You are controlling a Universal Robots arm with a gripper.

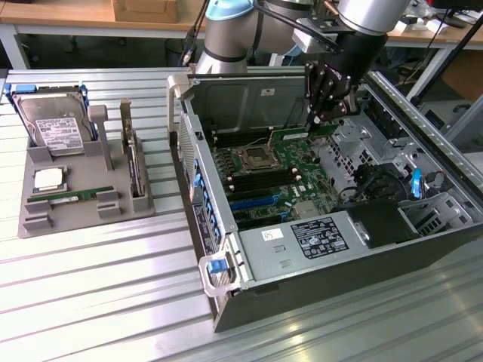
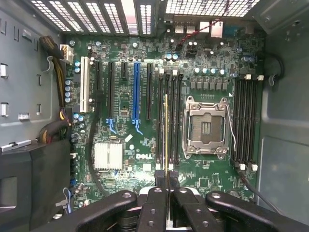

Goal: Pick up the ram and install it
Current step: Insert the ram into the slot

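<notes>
My gripper (image 1: 323,119) hangs inside the open computer case (image 1: 332,279), over the back part of the motherboard (image 1: 275,177). It is shut on the ram (image 1: 302,134), a thin green stick held on edge below the fingers. In the wrist view the ram (image 2: 166,130) shows edge-on as a narrow gold line running out from between my fingertips (image 2: 159,186). It lies along the black memory slots (image 2: 160,121) beside the processor socket (image 2: 206,126), and I cannot tell whether it touches them. Another green ram stick (image 1: 70,197) lies in the grey tray (image 1: 34,222).
The tray at the exterior view's left also holds a silver hard drive (image 1: 53,124), a square processor chip (image 1: 49,179) and an upright card (image 1: 134,162). More memory slots (image 2: 244,121) run on the socket's other side. The case walls, a power supply (image 1: 302,241) and cables (image 1: 370,185) crowd the board.
</notes>
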